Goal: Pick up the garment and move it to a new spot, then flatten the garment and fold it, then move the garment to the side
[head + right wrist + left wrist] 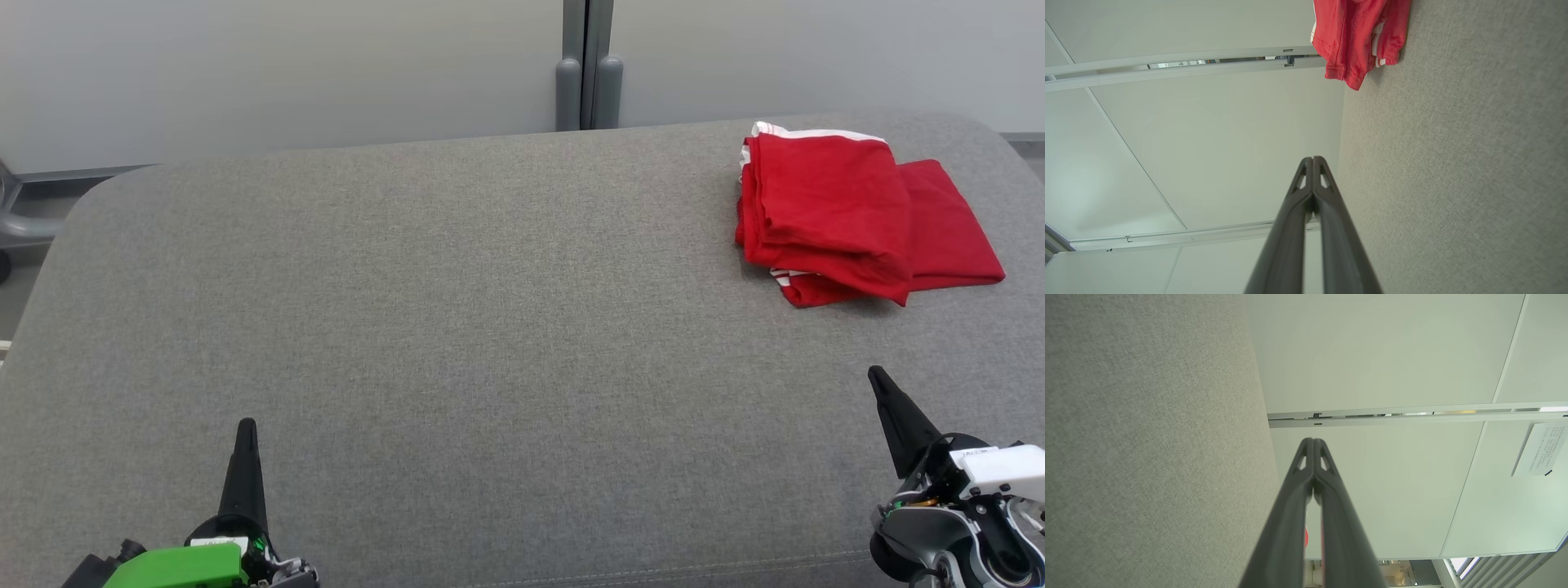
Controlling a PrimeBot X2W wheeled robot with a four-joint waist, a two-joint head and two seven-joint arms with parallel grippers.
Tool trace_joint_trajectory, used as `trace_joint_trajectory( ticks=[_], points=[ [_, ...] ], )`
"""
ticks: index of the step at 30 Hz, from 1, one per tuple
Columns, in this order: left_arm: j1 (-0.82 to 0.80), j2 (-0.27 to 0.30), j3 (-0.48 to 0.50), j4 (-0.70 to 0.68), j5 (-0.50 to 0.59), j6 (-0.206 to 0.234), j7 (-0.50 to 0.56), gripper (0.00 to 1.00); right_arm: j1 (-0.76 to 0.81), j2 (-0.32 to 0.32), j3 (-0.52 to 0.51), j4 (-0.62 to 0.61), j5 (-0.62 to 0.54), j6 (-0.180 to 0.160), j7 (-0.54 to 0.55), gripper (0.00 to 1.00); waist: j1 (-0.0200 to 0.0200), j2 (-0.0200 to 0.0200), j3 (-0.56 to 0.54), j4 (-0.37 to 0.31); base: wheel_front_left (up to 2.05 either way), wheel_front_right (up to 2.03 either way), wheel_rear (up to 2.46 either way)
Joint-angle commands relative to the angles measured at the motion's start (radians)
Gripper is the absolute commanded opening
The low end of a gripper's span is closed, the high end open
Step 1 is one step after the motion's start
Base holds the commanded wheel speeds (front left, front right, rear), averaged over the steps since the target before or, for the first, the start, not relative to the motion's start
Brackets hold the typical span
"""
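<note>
The left gripper point(246, 431) and right gripper point(878, 379), both pinched shut and empty, hang over the grey cushion's point(457, 310) near edge, while the red garment point(833, 212) lies folded near its far right corner, so the task looks finished.

A grey woven upholstered surface point(457, 327) with rounded far corners spreads wide under soft, even light. Behind its far edge stand 2 pale matte wall panels point(286, 65), joined by a grey vertical post point(589, 73). Just past the surface's far left corner sits a curved grey metal tube point(24, 224). A printed notice point(1541, 449), too small to read, hangs on a panel beyond the surface.
</note>
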Motion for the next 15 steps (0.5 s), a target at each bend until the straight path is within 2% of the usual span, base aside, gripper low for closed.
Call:
trace_joint_trajectory(
  ticks=[1, 15],
  points=[
    [-0.015, 0.001, -0.001, -0.001, -0.004, -0.006, 0.003, 0.00, -0.004, -0.001, -0.003, -0.004, 0.006, 0.000, 0.002, 0.00, 0.0000, 0.0000, 0.000, 0.000, 0.00, 0.00, 0.00],
    [-0.015, 0.001, -0.002, -0.001, -0.004, -0.006, 0.003, 0.00, -0.004, -0.001, -0.003, -0.004, 0.006, 0.000, 0.002, 0.00, 0.0000, 0.0000, 0.000, 0.000, 0.00, 0.00, 0.00]
  ],
)
